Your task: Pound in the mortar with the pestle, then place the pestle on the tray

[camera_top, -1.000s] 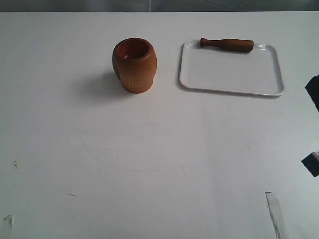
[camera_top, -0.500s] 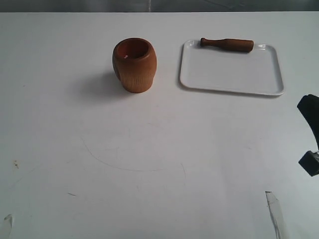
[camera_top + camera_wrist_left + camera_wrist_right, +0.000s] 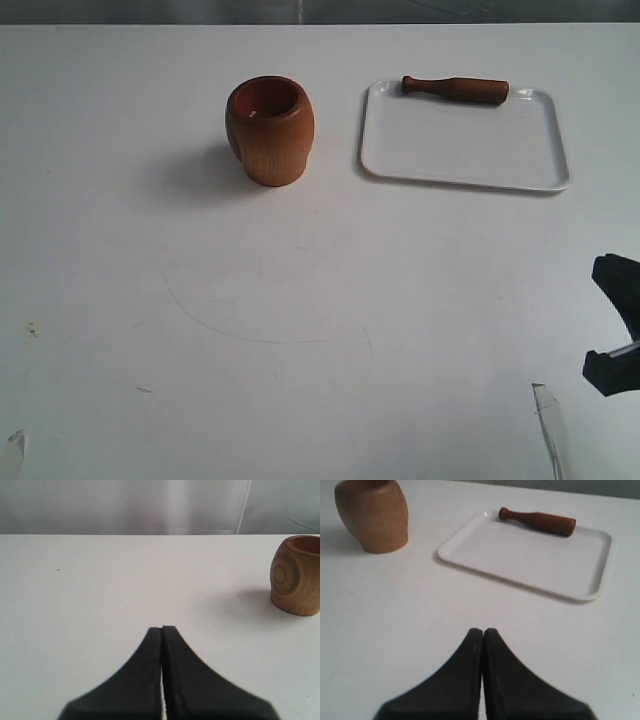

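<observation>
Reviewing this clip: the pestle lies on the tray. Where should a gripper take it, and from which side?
Probably the pestle at mid-shaft, from straight above, jaws across its width: it lies flat along the tray's far rim, so a side approach would meet the rim. The right gripper, now shut, is the nearer.

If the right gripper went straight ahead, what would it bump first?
The right gripper would probably reach the near rim of the tray first, if it travels low; the pestle lies farther back.
</observation>
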`<state>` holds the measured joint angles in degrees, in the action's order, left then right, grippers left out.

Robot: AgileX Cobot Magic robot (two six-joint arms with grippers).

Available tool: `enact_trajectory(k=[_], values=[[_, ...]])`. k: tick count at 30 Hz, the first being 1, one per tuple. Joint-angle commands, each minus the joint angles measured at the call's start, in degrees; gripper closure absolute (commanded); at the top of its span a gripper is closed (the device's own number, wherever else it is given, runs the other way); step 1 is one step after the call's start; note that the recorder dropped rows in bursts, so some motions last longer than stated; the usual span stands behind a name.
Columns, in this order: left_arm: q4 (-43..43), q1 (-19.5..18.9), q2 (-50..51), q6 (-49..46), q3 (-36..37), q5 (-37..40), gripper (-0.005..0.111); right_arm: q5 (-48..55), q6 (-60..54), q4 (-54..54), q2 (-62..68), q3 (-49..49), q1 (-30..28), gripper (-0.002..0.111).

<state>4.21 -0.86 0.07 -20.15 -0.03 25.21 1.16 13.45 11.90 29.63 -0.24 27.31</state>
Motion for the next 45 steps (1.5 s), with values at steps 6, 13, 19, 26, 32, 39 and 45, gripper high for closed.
enact_trajectory(k=[6,13,19,26,32,39,45], values=[[-0.42,0.44,-0.07,0.47,0.03,-0.17,0.107,5.97,0.2,-2.07,-9.99,0.24,-8.32,0.108],[-0.42,0.44,-0.07,0.47,0.03,-0.17,0.107,5.98,0.38,-2.2,-16.6,0.24,-12.81,0.108],[-0.42,0.44,-0.07,0.47,0.03,-0.17,0.107,5.98,0.47,-5.0,-22.98,0.24,-12.54,0.108],[-0.42,0.44,-0.07,0.47,0.03,-0.17,0.107,8.42,0.47,-5.0,-26.16,0.24,-12.39,0.108],[-0.42,0.44,-0.07,0.47,0.03,-0.17,0.107,17.77,0.27,-4.74,-29.63,0.24,-12.39,0.108],[-0.42,0.44,-0.07,0.47,0.03,-0.17,0.107,17.89,-0.11,-0.04,-29.63,0.24,-12.49,0.108],[-0.42,0.44,-0.07,0.47,0.03,-0.17,0.107,18.0,0.16,-1.96,-29.63,0.24,-12.49,0.108]])
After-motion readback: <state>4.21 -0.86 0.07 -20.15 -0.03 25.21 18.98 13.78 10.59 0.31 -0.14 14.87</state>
